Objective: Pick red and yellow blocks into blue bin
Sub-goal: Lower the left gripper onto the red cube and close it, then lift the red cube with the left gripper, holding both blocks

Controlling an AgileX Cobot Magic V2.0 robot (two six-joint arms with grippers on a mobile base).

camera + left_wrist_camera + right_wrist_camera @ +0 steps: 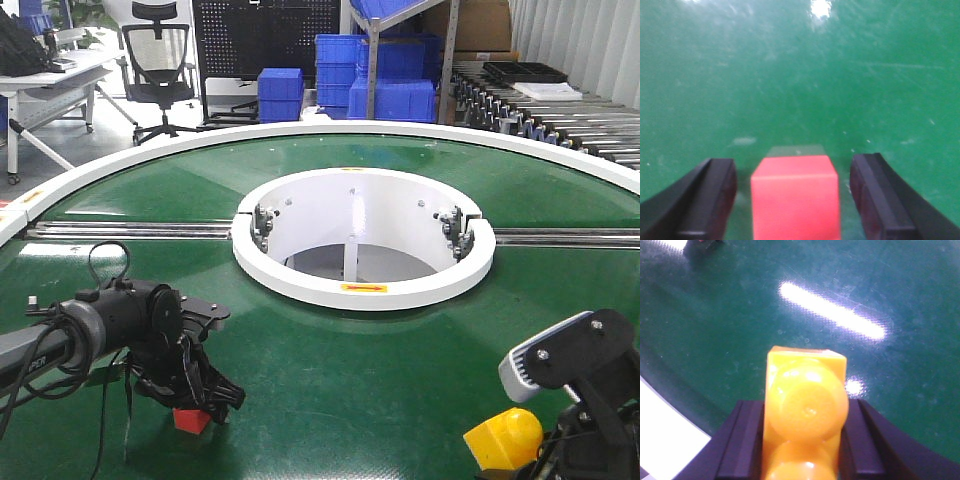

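Front view: the red cube [192, 420] is seen on the green worktop [350, 370], bottom left, under the left claw [197, 404]. The yellow brick [503, 438] is seen bottom right, at the right claw [522, 452].

Left wrist view: the cube is bracketed by the black fingers [707, 200], with a gap on each side; the claw is spread, nothing gripped.

Right wrist view: the brick, studs toward the camera, is clamped between the fingers. It is off the worktop.

Industrial lab or workshop: green ring-shaped table [330, 400]; well beyond it, roller conveyor [560, 110], stacked blue crates [385, 75], black pegboard [265, 35], office chair [160, 60], desk [50, 80].
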